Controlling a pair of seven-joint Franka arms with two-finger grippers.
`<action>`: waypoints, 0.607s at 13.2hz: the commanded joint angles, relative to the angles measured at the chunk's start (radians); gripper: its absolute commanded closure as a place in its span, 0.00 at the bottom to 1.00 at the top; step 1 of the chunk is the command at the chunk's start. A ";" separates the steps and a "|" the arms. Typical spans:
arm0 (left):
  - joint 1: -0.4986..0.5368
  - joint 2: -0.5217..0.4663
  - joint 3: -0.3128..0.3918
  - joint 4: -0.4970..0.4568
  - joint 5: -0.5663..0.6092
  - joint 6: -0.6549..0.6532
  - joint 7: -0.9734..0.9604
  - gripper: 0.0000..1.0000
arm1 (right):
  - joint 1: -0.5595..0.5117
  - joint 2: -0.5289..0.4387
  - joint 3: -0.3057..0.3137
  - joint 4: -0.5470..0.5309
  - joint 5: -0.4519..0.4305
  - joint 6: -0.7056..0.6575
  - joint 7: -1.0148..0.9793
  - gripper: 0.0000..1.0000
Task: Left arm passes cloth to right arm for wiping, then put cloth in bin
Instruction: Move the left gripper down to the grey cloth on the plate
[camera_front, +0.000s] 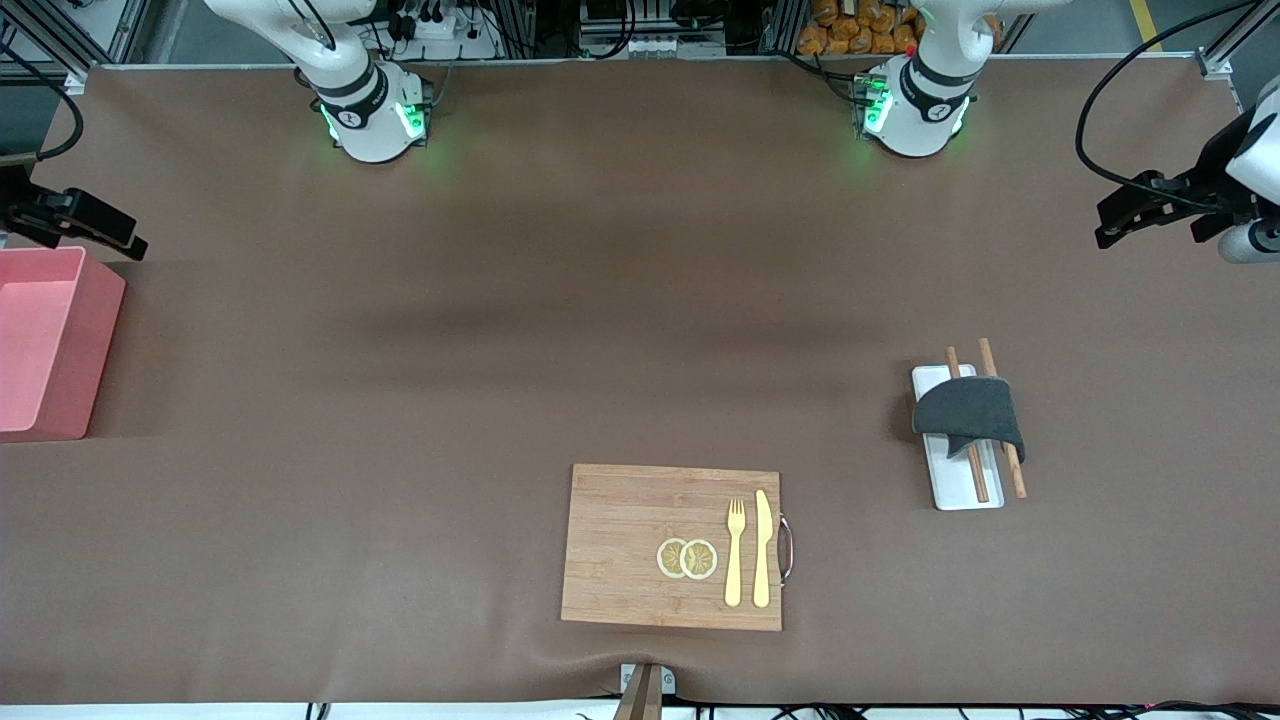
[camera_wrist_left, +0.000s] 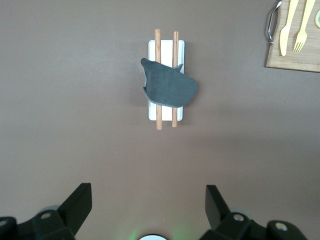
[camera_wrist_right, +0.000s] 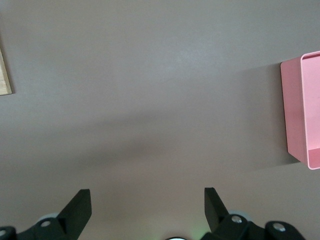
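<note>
Draped across a small white tray (camera_front: 958, 478) lies the charcoal-grey cloth (camera_front: 968, 413), toward the left arm's end of the brown bench (camera_front: 500, 350), covering the tray's middle and hanging just past both of its long edges. Long axis of the cloth crosswise to the tray, the broad rounded edge on the side away from the front camera and a ragged pointed flap on the side nearer the front camera. Under the cloth, two wooden chopsticks (camera_front: 982, 470) laid along the tray's length, both ends poking out from the cloth. From the tray toward the right arm's end and nearer the front camera, a bamboo cutting board (camera_front: 640, 540) with a metal handle, carrying a pale yellow fork (camera_front: 735, 552), a matching knife (camera_front: 762, 548) and two lemon slices (camera_front: 687, 558). Well apart from the tray, at the right arm's end of the bench, the pink bin (camera_front: 45, 340), open-topped. Left gripper (camera_wrist_left: 149, 212) up in the air over bare bench near the tray, fingers spread wide, holding nothing. Right gripper (camera_wrist_right: 147, 210) in the air over bare bench just beside the bin, fingers likewise spread wide with nothing between them.
</note>
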 joint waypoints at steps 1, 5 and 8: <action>-0.028 0.026 0.012 0.036 0.008 -0.025 0.000 0.00 | 0.019 -0.011 -0.009 0.003 -0.011 -0.002 0.019 0.00; -0.015 0.065 0.012 0.038 0.007 -0.021 0.015 0.00 | 0.018 -0.011 -0.009 0.003 -0.011 -0.004 0.021 0.00; -0.016 0.138 0.012 0.031 -0.002 0.055 -0.004 0.00 | 0.019 -0.009 -0.009 0.003 -0.009 -0.004 0.021 0.00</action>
